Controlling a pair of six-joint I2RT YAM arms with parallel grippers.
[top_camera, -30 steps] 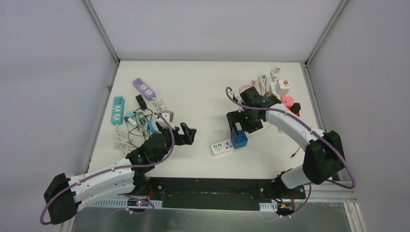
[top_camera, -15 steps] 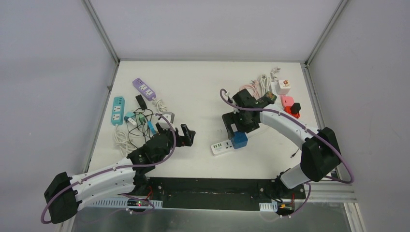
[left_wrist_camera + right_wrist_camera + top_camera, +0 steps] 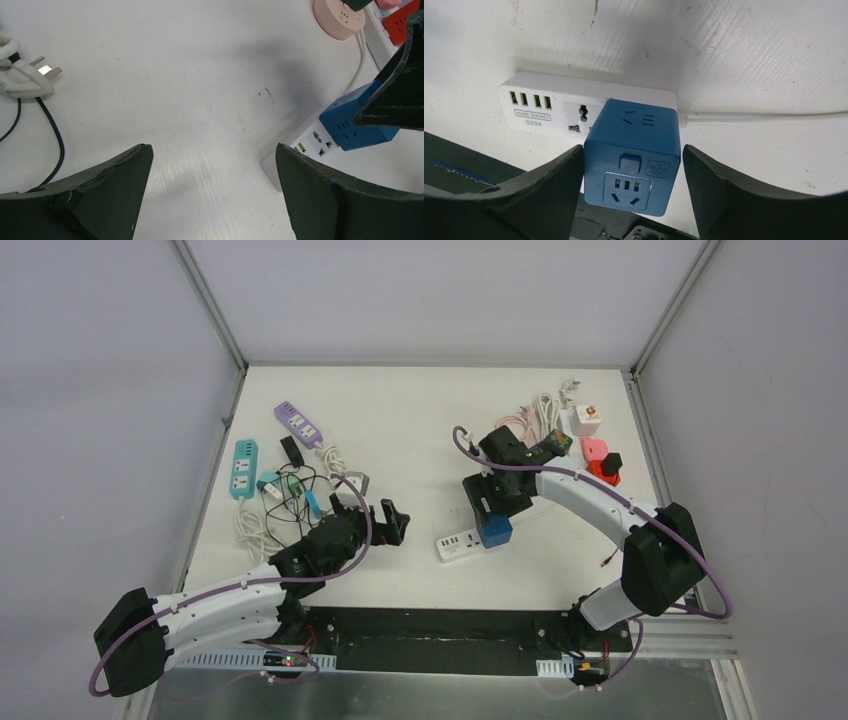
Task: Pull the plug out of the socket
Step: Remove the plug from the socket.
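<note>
— On the white tabletop (image 3: 420,420), where is the blue cube-shaped plastic plug (image 3: 634,145)?
— Seated in the white plastic power strip (image 3: 544,102), right gripper (image 3: 633,149) straddling it; whether it is clamped, I cannot tell. Left gripper (image 3: 214,147) spread wide, holding nothing.

Top cam overhead, wide, downward; wrist cams low, close-up; overlap in all: blue plug (image 3: 633,145)

Glossy blue plastic plug (image 3: 631,150), smooth white plastic socket (image 3: 539,97), ribbed matt tabletop (image 3: 764,60)
</note>
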